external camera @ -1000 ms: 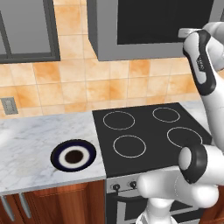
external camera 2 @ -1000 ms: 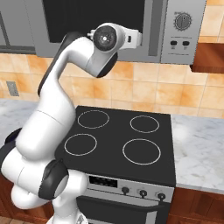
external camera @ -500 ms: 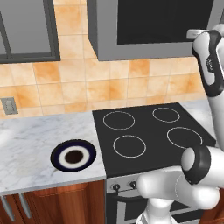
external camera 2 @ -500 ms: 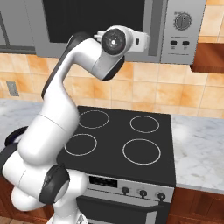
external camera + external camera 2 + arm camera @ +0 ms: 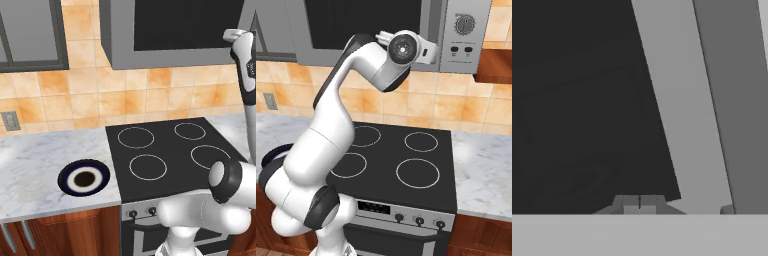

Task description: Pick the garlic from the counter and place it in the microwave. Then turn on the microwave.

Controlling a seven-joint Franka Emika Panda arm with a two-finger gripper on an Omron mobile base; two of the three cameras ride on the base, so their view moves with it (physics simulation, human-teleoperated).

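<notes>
The microwave (image 5: pixel 180 30) hangs above the stovetop, a grey box with a wide dark glass door (image 5: pixel 361 20) that looks closed. My arm is raised in front of it, with the hand near the door's right edge, beside the control panel (image 5: pixel 465 37). In the hand view my gripper (image 5: pixel 639 203) is shut with nothing between its tips, close to the dark glass (image 5: pixel 577 100) and the grey door frame (image 5: pixel 682 110). The garlic is out of view. The marble counter (image 5: pixel 40 155) lies left of the stove.
A dark-blue plate with a white ring (image 5: pixel 84 178) sits on the counter near its front edge. The black four-ring stovetop (image 5: pixel 170 150) lies below the microwave. The panel carries a dial (image 5: pixel 465 23) and two small buttons (image 5: pixel 461 50). More counter (image 5: pixel 481 160) lies right of the stove.
My hand has shifted to the right along the microwave front, toward the control panel. The gripper has stayed shut, and the plate and base have not moved.
</notes>
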